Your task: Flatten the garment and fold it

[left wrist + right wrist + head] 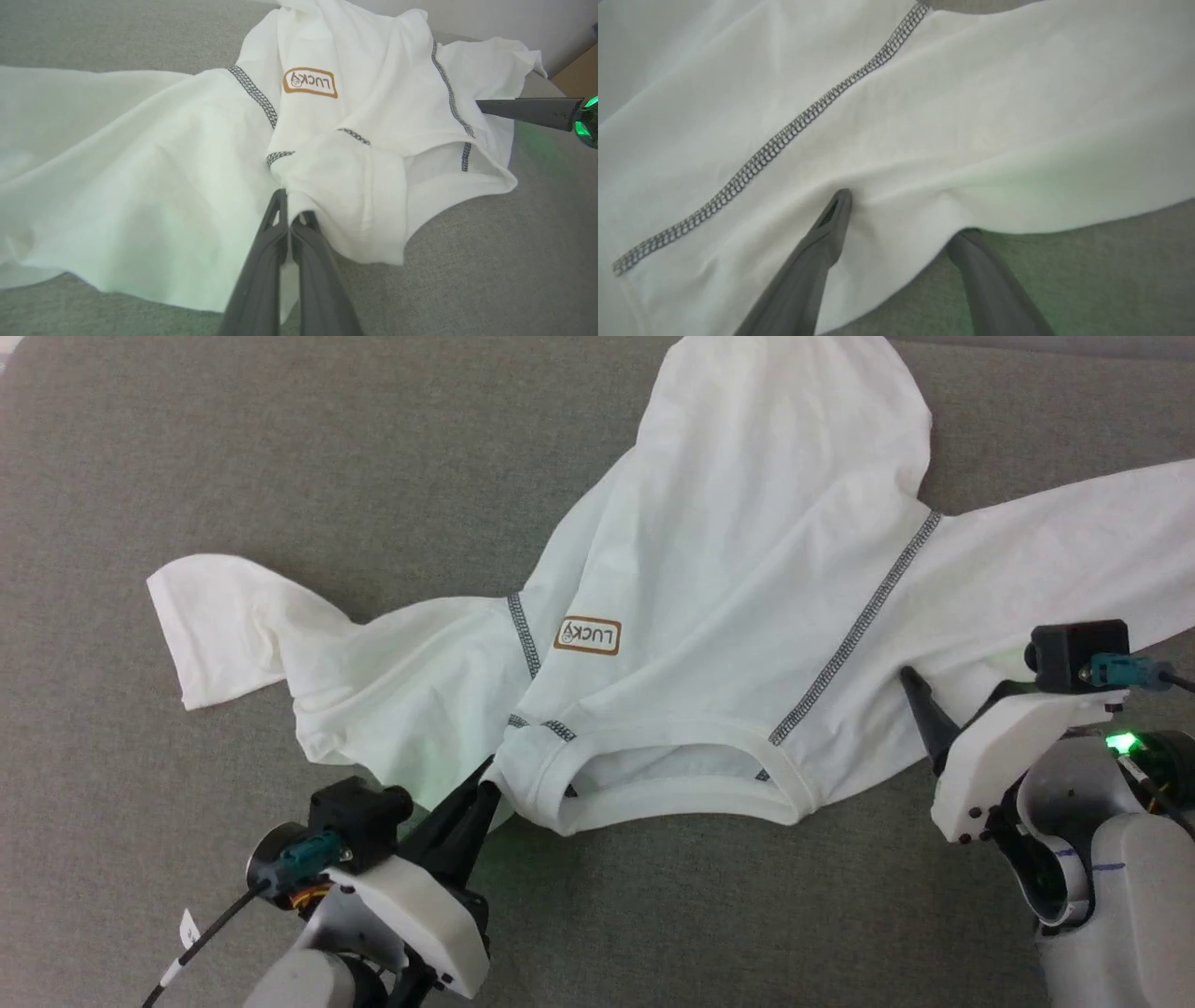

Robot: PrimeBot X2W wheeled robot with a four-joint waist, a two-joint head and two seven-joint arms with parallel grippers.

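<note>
The shirt (728,569) is lying mostly spread on the grey fabric-covered worktop (187,448), collar (672,775) toward the robot, but it's nowhere near flat yet: the left sleeve (224,616) is twisted and the body is bunched up the middle. The left claw (485,793) is pinched tight on a small bit of cloth right at the collar's left end. The right claw (903,214) is wide apart, with 1 finger on top of the cloth and the other at the hem edge, so it's gripping nothing. My worry is that tiny left pinch. The fabric is thin, and a hard tug could slip it out or drag the whole shirt sideways instead of smoothing it. If the right claw closes where it is, it might catch only 1 layer, or just fold the edge under. Pulling with 1 side held would probably skew it too. The only writing is a small brown-bordered patch (588,636) reading "LUCKY", upside down from the robot's side.
</note>
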